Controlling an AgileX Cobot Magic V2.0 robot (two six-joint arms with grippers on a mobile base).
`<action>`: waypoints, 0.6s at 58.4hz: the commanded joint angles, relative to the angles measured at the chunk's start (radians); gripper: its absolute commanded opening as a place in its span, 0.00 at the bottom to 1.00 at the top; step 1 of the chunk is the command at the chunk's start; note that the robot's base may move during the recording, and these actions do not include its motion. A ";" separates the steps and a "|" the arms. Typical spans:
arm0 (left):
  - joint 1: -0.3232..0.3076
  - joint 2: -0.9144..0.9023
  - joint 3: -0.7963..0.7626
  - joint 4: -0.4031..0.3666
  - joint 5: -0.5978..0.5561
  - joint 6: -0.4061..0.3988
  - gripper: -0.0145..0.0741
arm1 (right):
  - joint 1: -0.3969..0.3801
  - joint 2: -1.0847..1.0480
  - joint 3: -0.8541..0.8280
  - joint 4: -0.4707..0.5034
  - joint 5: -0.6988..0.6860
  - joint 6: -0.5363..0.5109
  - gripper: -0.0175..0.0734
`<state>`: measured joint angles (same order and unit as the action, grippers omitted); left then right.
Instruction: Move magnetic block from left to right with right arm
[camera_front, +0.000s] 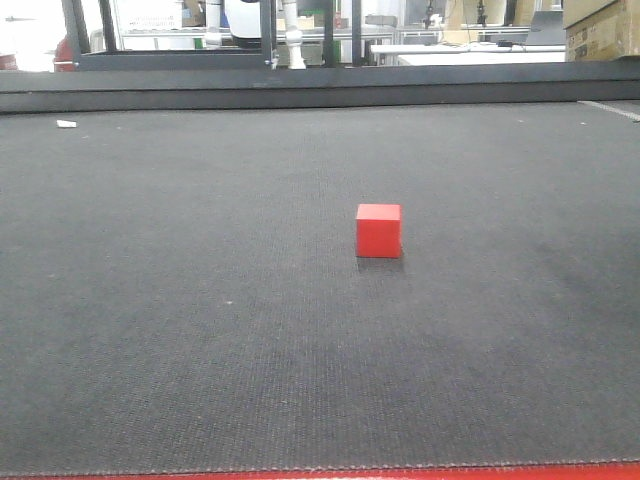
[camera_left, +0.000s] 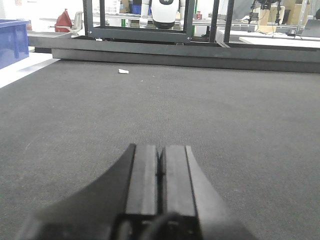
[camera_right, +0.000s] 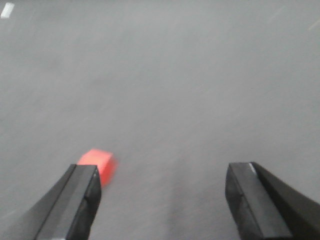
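Front view first: the magnetic block (camera_front: 379, 230) sits flat on the bench (camera_front: 200, 330), about mid-depth and a touch right of the picture's centre, with nothing touching it. Neither arm shows up here. There's a white scrap (camera_front: 66, 124) at the far left and some cardboard boxes (camera_front: 600, 30) off at the far right.

Left wrist cam: the left jaws are clenched together on nothing, low over bare mat. No block in this view, just the scrap far ahead and a blue bin (camera_left: 12, 42) at the left edge. As far as I can see, that arm is parked out of the way.

Right wrist cam is pretty blurry. The right jaws are spread wide and empty. The block pokes out just beside the left one, partly hidden behind its tip and not in the gap between them. I can't tell if it's touching.

So progress-wise I'd call it basically zero: no grasp yet. What's left is to line up more to the left, close on the block, lift, carry it right and set it down.
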<state>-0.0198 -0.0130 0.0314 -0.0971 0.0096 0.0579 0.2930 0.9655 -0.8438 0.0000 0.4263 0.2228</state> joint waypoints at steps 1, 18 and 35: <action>-0.006 -0.013 0.011 -0.005 -0.088 -0.006 0.02 | 0.074 0.102 -0.122 -0.021 0.028 0.094 0.87; -0.006 -0.013 0.011 -0.005 -0.088 -0.006 0.02 | 0.245 0.464 -0.414 -0.196 0.233 0.474 0.87; -0.006 -0.013 0.011 -0.005 -0.088 -0.006 0.02 | 0.310 0.720 -0.612 -0.328 0.365 0.646 0.87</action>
<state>-0.0198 -0.0130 0.0314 -0.0971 0.0096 0.0579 0.5991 1.6807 -1.3823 -0.2716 0.8035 0.8430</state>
